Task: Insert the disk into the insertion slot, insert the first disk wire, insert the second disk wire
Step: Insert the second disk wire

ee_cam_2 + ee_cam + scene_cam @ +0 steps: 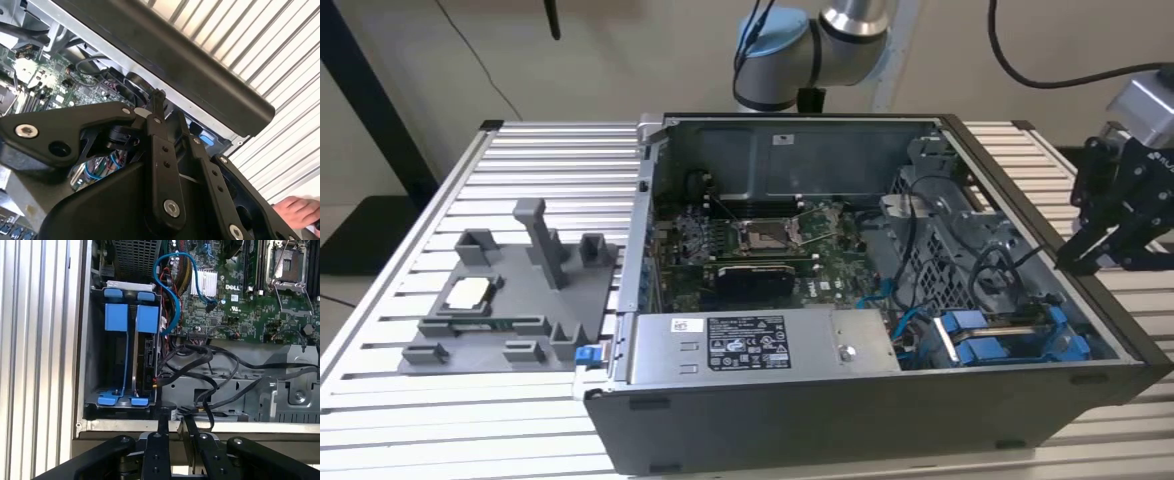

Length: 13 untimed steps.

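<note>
Slatted bench [400, 420] carrying an open computer case [854, 430], with a grey fixture tray [554, 312] beside it at the exterior view's left. The insertion slot [1007, 340] occupies the case's lower right corner in that view. The disk [147, 365] stands on edge inside it, its long axis parallel to the case wall nearest the exterior camera. The gripper [1078, 262] hangs just outside the case's right wall, jaws drawn together and gripping nothing.
</note>
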Each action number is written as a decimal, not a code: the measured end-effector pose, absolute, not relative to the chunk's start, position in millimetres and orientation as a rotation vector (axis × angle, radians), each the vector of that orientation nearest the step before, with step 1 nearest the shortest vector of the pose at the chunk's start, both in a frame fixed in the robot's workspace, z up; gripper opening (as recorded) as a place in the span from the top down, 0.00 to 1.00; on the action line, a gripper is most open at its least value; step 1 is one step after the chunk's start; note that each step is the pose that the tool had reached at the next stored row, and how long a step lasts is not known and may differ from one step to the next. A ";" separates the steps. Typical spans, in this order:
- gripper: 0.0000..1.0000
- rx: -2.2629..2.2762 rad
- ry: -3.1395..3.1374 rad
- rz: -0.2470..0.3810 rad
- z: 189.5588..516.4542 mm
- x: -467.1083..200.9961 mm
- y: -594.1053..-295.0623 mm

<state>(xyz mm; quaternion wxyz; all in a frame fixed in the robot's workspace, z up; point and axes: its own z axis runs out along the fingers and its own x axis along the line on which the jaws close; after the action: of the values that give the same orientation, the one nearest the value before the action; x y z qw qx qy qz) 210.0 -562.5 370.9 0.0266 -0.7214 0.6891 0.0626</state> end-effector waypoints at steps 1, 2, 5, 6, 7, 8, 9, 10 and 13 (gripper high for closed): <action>0.73 -2.231 2.133 0.201 371.5 210.6 -562.5; 0.73 -2.234 2.136 0.208 373.2 211.2 -562.5; 0.73 -2.238 2.142 0.223 376.7 213.1 -562.5; 0.73 -2.239 2.143 0.226 377.1 213.8 -562.5; 0.73 -2.240 2.144 0.228 377.6 214.5 -562.5; 0.73 -2.241 2.145 0.231 378.2 215.3 -562.5; 0.73 -2.242 2.147 0.236 379.1 216.4 -562.5; 0.73 -2.244 2.150 0.242 380.5 217.5 -562.5; 0.73 -2.249 2.157 0.258 385.0 219.4 -562.5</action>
<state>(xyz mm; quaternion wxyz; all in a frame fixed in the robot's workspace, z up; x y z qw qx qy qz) 219.4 -562.5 385.0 0.0073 -0.7193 0.6897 0.0826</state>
